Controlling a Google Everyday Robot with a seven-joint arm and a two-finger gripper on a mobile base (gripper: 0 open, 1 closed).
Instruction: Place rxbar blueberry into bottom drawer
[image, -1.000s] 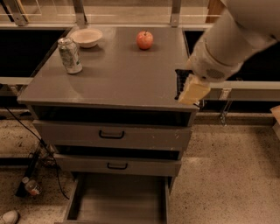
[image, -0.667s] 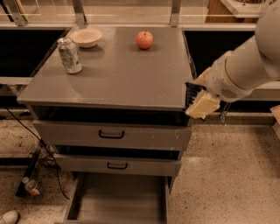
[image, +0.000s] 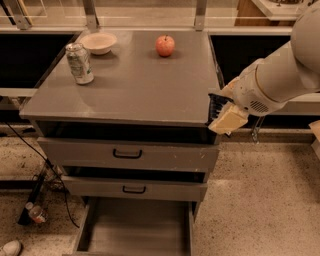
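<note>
Items in your view, left to right:

- Floor, far left: a small bottle (image: 36, 214) lying on the speckled floor beside dark cables.
- Grey cabinet (image: 135, 87). On its top you have a silver-green can (image: 80, 63) standing upright near the left edge, a pale bowl (image: 99, 42) just behind it at the back, and a red apple (image: 165, 45) well apart at back centre.
- Top drawer (image: 165, 156) and middle drawer (image: 100, 187): grey fronts, black handles, each pulled out a little.
- Bottom drawer (image: 135, 227): pulled well out, with its plain grey floor showing.
- Rxbar blueberry (image: 215, 106): a dark flat bar at the cabinet's front right corner, at about the height of the cabinet top. It is not in the bottom drawer.
- Gripper (image: 223, 117): cream fingers pinched on the rxbar blueberry, just off the right edge of the cabinet top.
- Robot arm (image: 280, 75): pale, reaching in from the upper right.
</note>
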